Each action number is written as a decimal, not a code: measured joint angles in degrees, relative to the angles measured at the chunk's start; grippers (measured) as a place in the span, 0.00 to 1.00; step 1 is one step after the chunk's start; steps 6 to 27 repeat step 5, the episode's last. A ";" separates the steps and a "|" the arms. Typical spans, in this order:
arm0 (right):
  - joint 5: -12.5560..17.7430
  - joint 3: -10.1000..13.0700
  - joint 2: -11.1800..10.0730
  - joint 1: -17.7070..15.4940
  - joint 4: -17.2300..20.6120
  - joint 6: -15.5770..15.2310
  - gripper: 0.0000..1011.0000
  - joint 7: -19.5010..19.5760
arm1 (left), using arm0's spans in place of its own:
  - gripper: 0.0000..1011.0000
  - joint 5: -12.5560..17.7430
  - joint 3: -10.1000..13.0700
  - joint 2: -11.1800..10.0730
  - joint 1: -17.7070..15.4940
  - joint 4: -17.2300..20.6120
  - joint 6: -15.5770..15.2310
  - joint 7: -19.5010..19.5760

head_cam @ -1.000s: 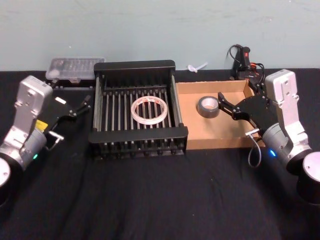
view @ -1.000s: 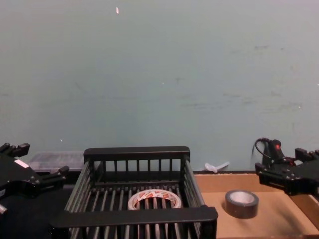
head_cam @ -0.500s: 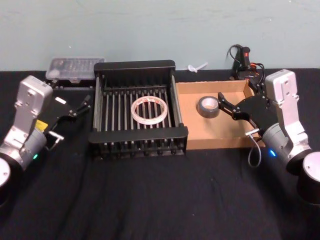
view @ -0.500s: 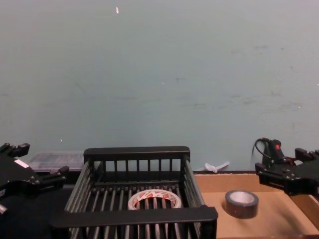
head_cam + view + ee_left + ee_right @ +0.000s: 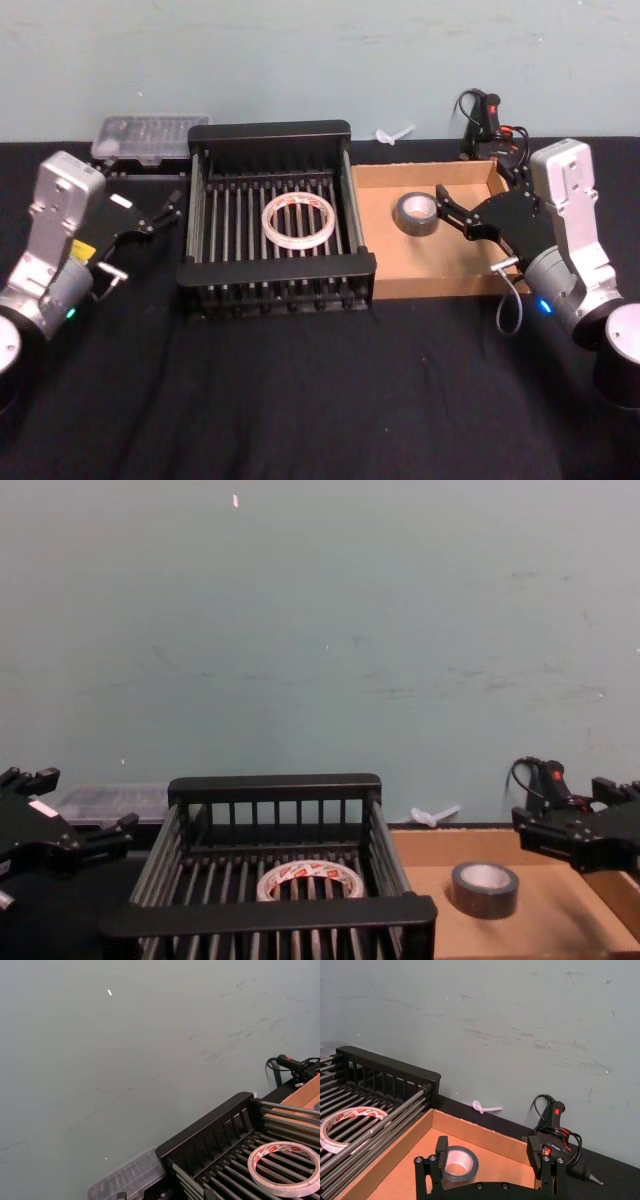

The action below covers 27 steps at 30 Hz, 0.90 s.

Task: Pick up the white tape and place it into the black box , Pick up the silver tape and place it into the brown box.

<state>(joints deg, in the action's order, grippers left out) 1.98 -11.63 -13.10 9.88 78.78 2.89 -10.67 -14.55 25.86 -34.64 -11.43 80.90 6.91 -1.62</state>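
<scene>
While both arms wait at the sides of the dark table, each roll of tape lies in a box. The white tape lies flat on the bars in the middle of the black box, which sits in the middle of the head view. From the chest view, the white tape shows low in the frame, behind the near rim of the black box.

The silver tape lies flat in the brown box, just right of the black box and touching it. It sits in the upper left part of that box, near the back wall.

The left gripper is at the left of the head view, beside the black box, and its jaws are apart with nothing between them. The right gripper is at the right, over the right part of the brown box, and its jaws are apart too, near the silver tape but not touching it.

A clear plastic case lies at the upper left, behind the left gripper. A glue gun with a black cord lies at the upper right, behind the brown box. A small white plastic bit lies by the wall.
</scene>
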 joint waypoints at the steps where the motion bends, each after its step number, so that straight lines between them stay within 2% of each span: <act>1: 0.00 0.00 0.00 0.00 0.00 0.00 0.99 0.00 | 0.99 0.00 0.00 0.00 0.00 0.00 0.00 0.00; 27: 0.00 0.00 0.00 0.00 0.00 0.00 0.99 0.00 | 0.99 0.00 0.00 0.00 0.00 0.00 0.00 0.00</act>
